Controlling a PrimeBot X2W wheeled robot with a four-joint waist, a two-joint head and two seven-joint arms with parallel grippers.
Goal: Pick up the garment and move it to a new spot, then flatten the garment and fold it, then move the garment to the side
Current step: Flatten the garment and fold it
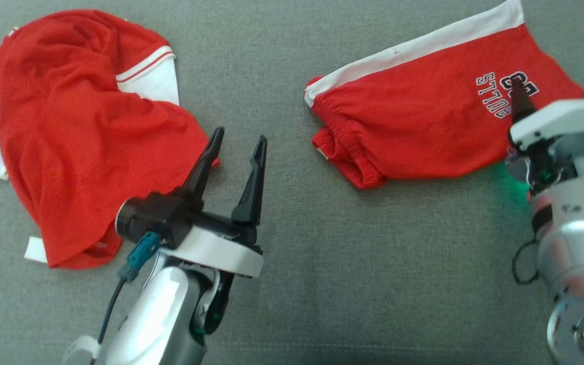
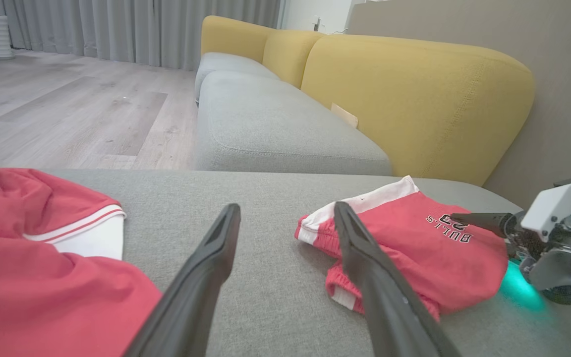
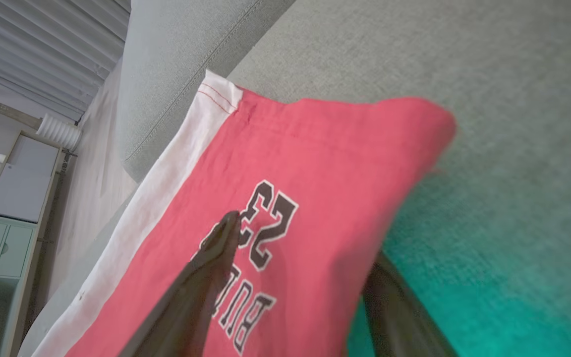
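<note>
The garment (image 1: 79, 137), a red mesh jersey with white sleeves and striped trim, lies crumpled at the left of the grey cushion; its print is hidden. It also fills the left wrist view's lower left (image 2: 28, 277). My left gripper (image 1: 240, 137) hovers open and empty just right of its hem. At the right lies a smaller red piece (image 1: 424, 116) with a white band and a "BULLS 23" print. My right gripper (image 3: 305, 238) is open at that piece's edge. One finger (image 3: 216, 258) rests over the print and the other sits partly under the fabric.
The grey seat cushion (image 1: 322, 279) stretches bare between the two red pieces. Yellow backrests (image 2: 414, 99) rise behind the seat, and a wooden floor (image 2: 67, 109) lies beyond the cushion's far edge. A green glow from the right wrist tints the cushion.
</note>
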